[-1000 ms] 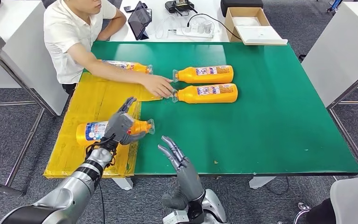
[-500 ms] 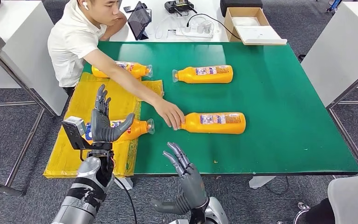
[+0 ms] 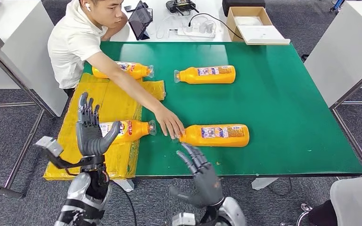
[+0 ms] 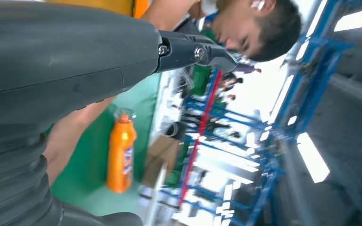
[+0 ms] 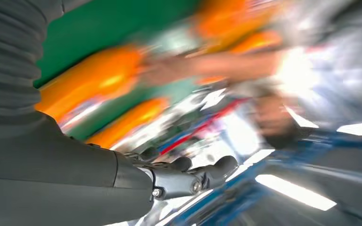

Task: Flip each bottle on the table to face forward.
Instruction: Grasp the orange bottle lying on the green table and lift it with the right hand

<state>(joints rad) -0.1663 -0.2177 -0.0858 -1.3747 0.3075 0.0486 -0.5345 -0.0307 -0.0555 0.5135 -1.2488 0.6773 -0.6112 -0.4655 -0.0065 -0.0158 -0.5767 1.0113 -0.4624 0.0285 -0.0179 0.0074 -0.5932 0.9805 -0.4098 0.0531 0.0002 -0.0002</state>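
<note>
Several orange bottles lie on their sides. One bottle [image 3: 131, 130] rests on the yellow mat [image 3: 99, 101], its label half hidden behind my left hand [image 3: 91, 129], which stands upright with fingers spread and holds nothing. A second bottle [image 3: 215, 135] lies near the front of the green table [image 3: 283, 108], its cap under a person's hand [image 3: 169, 124]. My right hand [image 3: 202, 176] hovers open at the front edge, just short of that bottle. Two more bottles lie far back, one on the left [image 3: 121, 69] and one in the middle [image 3: 206, 74]. The left wrist view catches an orange bottle [image 4: 120, 155].
A person in a white shirt [image 3: 73, 42] sits at the far left, arm stretched across the mat. Behind the green table are a cardboard box [image 3: 250, 23], a tablet [image 3: 140, 20] and a power strip [image 3: 195, 30]. The right wrist view is blurred.
The person dragged one bottle from the back to the table's near middle. My left hand moved away from the bottle on the mat and rose upright. My right hand shifted slightly right.
</note>
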